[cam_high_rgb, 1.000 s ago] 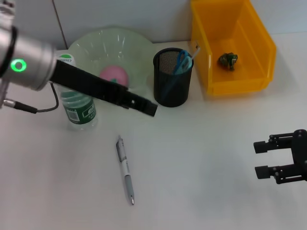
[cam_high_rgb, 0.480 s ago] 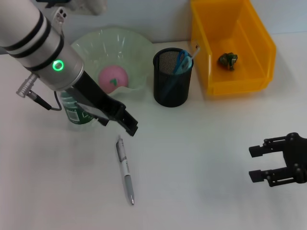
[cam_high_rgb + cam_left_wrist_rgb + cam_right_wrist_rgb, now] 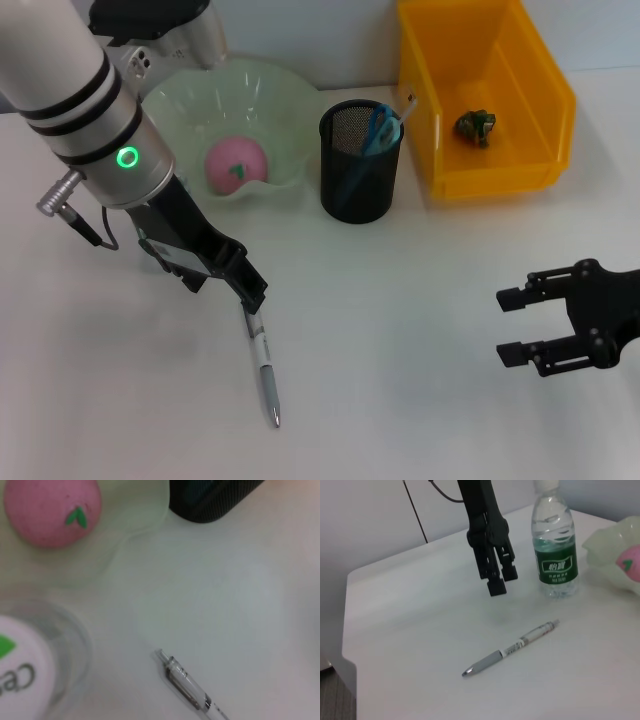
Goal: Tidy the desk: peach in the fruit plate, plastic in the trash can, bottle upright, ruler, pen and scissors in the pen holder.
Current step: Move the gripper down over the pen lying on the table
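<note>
A grey and white pen (image 3: pixel 263 366) lies on the white desk; it also shows in the right wrist view (image 3: pixel 509 648) and the left wrist view (image 3: pixel 192 692). My left gripper (image 3: pixel 252 293) hangs open just above the pen's upper end, seen from the side in the right wrist view (image 3: pixel 501 581). The peach (image 3: pixel 237 163) lies in the pale green fruit plate (image 3: pixel 280 95). The bottle (image 3: pixel 555 550) stands upright, hidden behind my left arm in the head view. Blue scissors (image 3: pixel 380 128) stand in the black mesh pen holder (image 3: pixel 358 185). Crumpled plastic (image 3: pixel 475 125) lies in the yellow bin (image 3: pixel 500 175). My right gripper (image 3: pixel 515 325) is open and empty.
The bottle's white cap (image 3: pixel 12 677) sits close beside my left gripper, between it and the fruit plate (image 3: pixel 130 540). The pen holder stands between the plate and the yellow bin. The desk's edge (image 3: pixel 350 625) lies beyond the pen.
My left gripper moved left, toward the front, and down from the pen holder's side to just above the pen's upper end. My right gripper moved a little to the left.
</note>
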